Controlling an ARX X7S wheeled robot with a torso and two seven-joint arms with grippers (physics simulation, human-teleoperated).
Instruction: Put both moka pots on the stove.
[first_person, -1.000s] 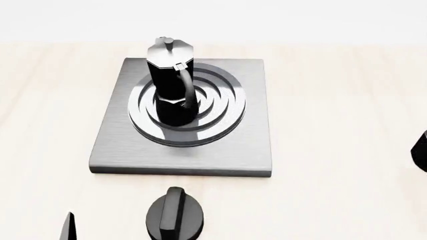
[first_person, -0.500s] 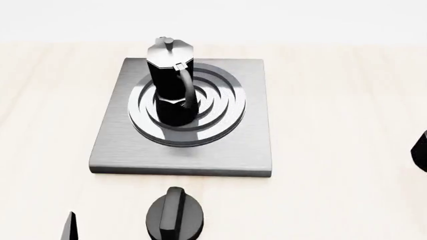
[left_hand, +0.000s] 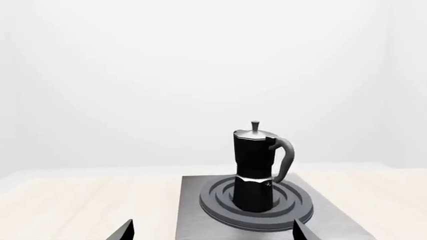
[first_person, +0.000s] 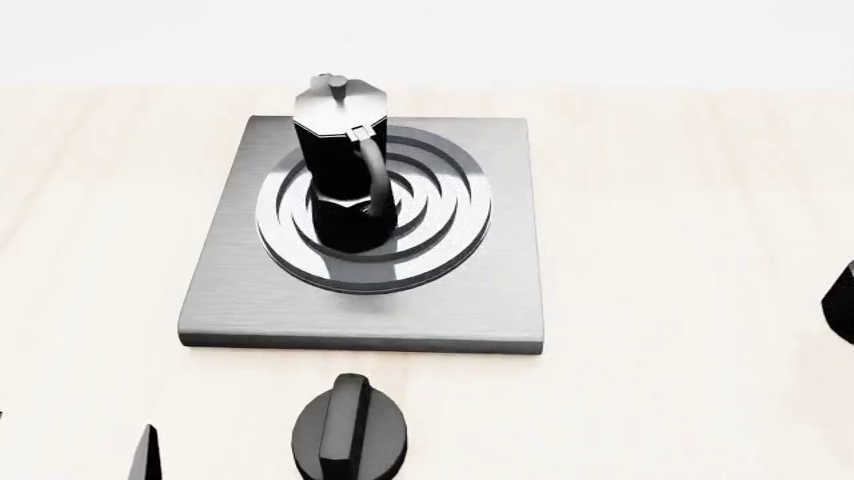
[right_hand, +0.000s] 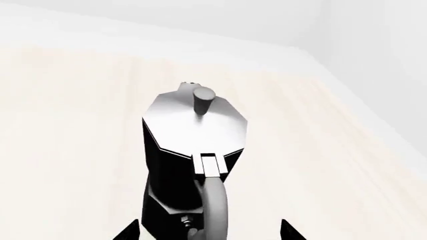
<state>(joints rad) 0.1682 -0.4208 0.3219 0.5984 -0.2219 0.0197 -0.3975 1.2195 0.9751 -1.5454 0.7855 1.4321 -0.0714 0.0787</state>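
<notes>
Overhead, first pot: one moka pot (first_person: 344, 165) is being shown upright on the burner rings of the stove (first_person: 240, 290), handle turned toward the robot.
Stove: the grey slab is being seen lying flat on a pale wooden table (first_person: 667, 250).
Knob: a round black knob (first_person: 350, 432) is being shown on the table just in front of the stove.
Second pot: another moka pot (right_hand: 193, 165) is being seen standing on bare table, well apart from the stove, at the right edge of the head view.
Left gripper (left_hand: 212, 231): its fingertips are being held wide apart, facing the stove, nothing between them.
Right gripper (right_hand: 208, 231): its tips are being held spread on either side of the second pot's handle, not clamped.
</notes>
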